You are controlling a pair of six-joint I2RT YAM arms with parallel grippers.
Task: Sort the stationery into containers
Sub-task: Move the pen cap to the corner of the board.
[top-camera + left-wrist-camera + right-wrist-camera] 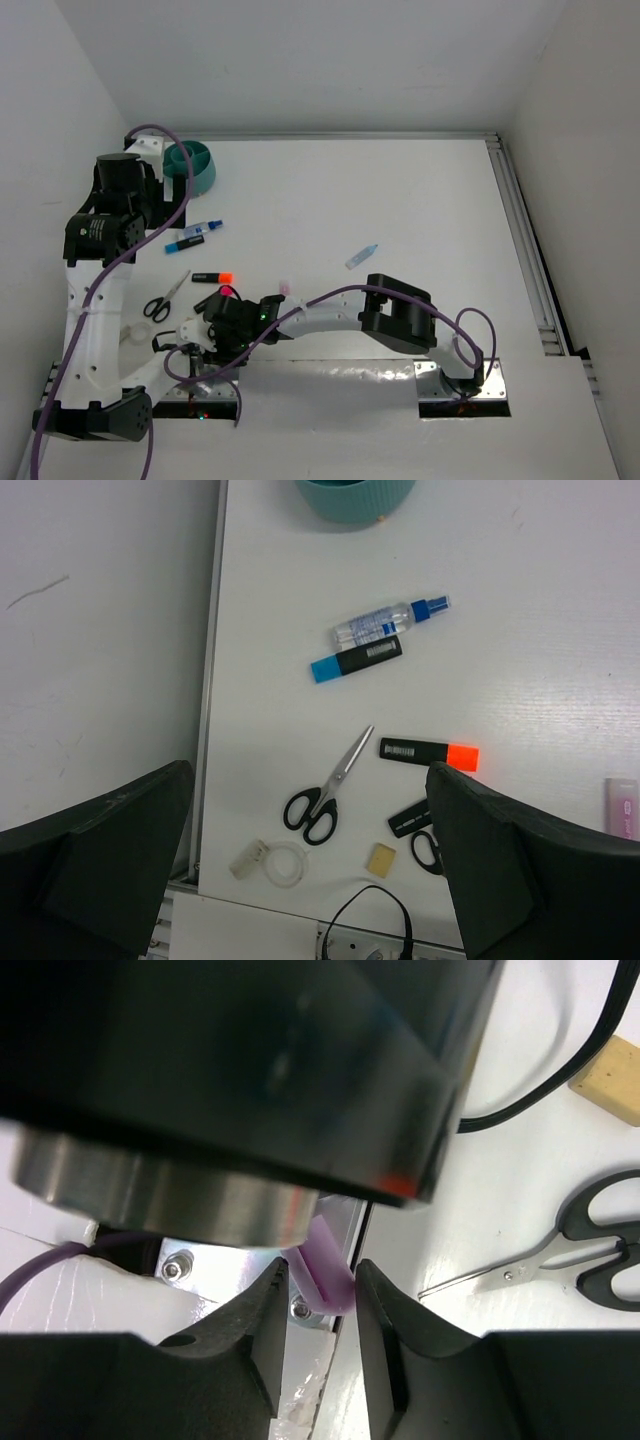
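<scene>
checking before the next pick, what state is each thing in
left claw: open, empty
right claw: around purple piece, grip unclear
scissors: blades shut, lying flat
orange marker: capped, lying flat
clear bottle: lying on its side
cup: upright

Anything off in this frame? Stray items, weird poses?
One thing: the small lilac block, probably an eraser, lies by the metal mounting plate, directly beneath a big black-and-silver arm joint. The right gripper brackets it there, very close to that joint; grip unclear.
</scene>
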